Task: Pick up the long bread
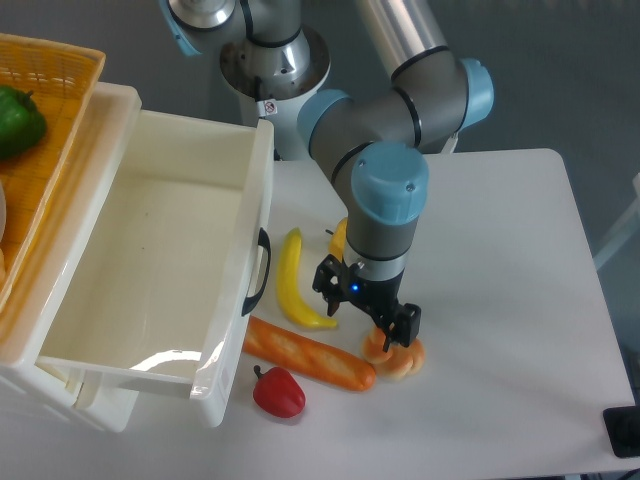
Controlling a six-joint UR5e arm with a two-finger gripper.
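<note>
The long bread [308, 355] is a glossy orange-brown baguette-shaped loaf. It lies flat on the white table, slanting from beside the bin's front corner down to the right. My gripper [367, 320] points down with its two black fingers spread wide, open and empty. It hovers well above and behind the bread's right end. Its right finger [407, 326] stands over the small knotted bun [396, 357], which sits at the bread's right tip. I cannot tell whether the fingers touch anything.
A yellow banana [292, 280] lies just left of the gripper, and a red toy pepper [279, 392] sits in front of the bread. A large white bin [150, 260] stands at the left, beside an orange basket [60, 75] holding a green pepper [18, 120]. A small yellow item [339, 238] is partly hidden behind the arm.
</note>
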